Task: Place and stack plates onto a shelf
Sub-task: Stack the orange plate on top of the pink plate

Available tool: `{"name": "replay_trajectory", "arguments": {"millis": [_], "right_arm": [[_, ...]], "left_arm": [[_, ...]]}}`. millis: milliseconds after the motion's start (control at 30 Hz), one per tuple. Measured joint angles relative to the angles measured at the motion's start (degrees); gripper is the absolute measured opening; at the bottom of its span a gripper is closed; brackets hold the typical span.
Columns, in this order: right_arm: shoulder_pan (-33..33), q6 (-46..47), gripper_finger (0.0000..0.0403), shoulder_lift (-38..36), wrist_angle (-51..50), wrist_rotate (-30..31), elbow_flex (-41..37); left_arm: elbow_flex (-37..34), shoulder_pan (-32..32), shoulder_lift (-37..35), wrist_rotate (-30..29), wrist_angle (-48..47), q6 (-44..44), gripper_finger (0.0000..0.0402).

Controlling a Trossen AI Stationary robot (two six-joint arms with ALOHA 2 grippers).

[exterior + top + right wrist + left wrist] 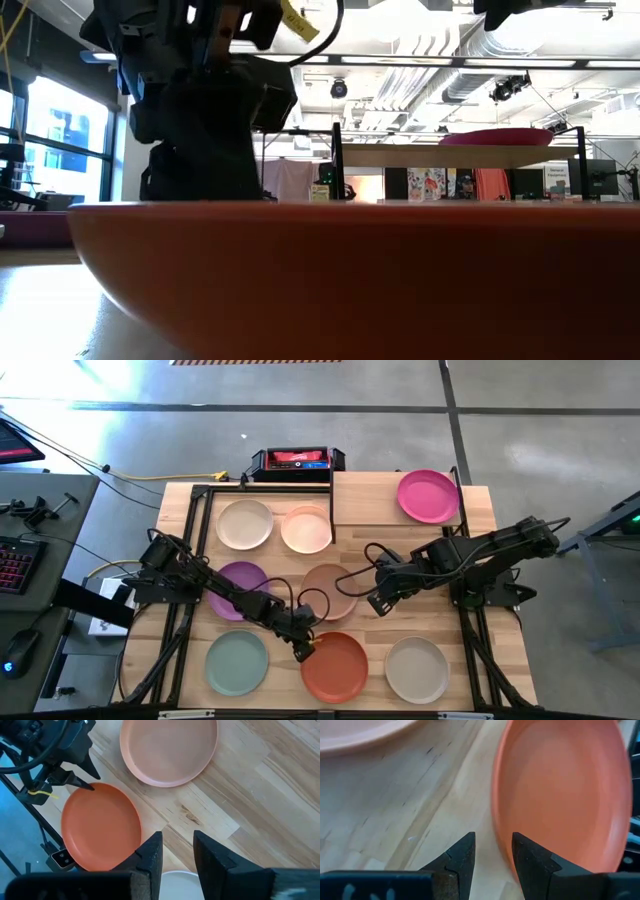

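Note:
The orange-red plate (335, 667) lies flat on the table near its front edge and fills the low view (320, 280). My left gripper (303, 650) is open at the plate's left rim. In the left wrist view one finger stands outside the rim (498, 820) and the other over the plate's inside. My right gripper (378, 600) is open and empty above the table beside the tan plate (330, 590). The magenta plate (428, 495) rests on the shelf (370, 500). It also shows on the shelf in the low view (495, 137). My left gripper (492, 850) has the orange-red plate's left rim (501, 845) between its open fingers, which slant down from the table's left side. I cannot tell whether either finger touches the rim. The plate lies flat on the table.
The cream (245, 523), pale pink (306, 528), purple (240, 588), mint green (237, 662) and beige-grey (417, 669) plates lie flat on the table. A black and red box (297, 462) stands behind the far edge. Bare wood shows on the shelf left of the magenta plate.

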Motion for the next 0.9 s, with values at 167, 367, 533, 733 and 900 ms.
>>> {"name": "replay_trajectory", "arguments": {"millis": [167, 367, 533, 733, 900], "right_arm": [[0.0, 0.0, 0.0087, 0.0, 0.0, 0.0, 0.0], [0.0, 0.0, 0.0087, 0.0, 0.0, 0.0, 0.0], [0.0, 0.0, 0.0087, 0.0, 0.0, 0.0, 0.0], [0.0, 0.0, 0.0087, 0.0, 0.0, 0.0, 0.0], [0.0, 0.0, 0.0087, 0.0, 0.0, 0.0, 0.0]], "left_arm": [[0.0, 0.0, 0.0, -0.1, -0.5, 0.4, 0.0088], [0.0, 0.0, 0.0, -0.1, -0.4, 0.9, 0.0040], [0.0, 0.0, 0.0, -0.6, -0.4, 1.1, 0.0006], [0.0, 0.0, 0.0, -0.6, -0.5, 1.9, 0.0003], [0.0, 0.0, -0.1, -0.2, -0.4, 2.0, 0.0002]]}}
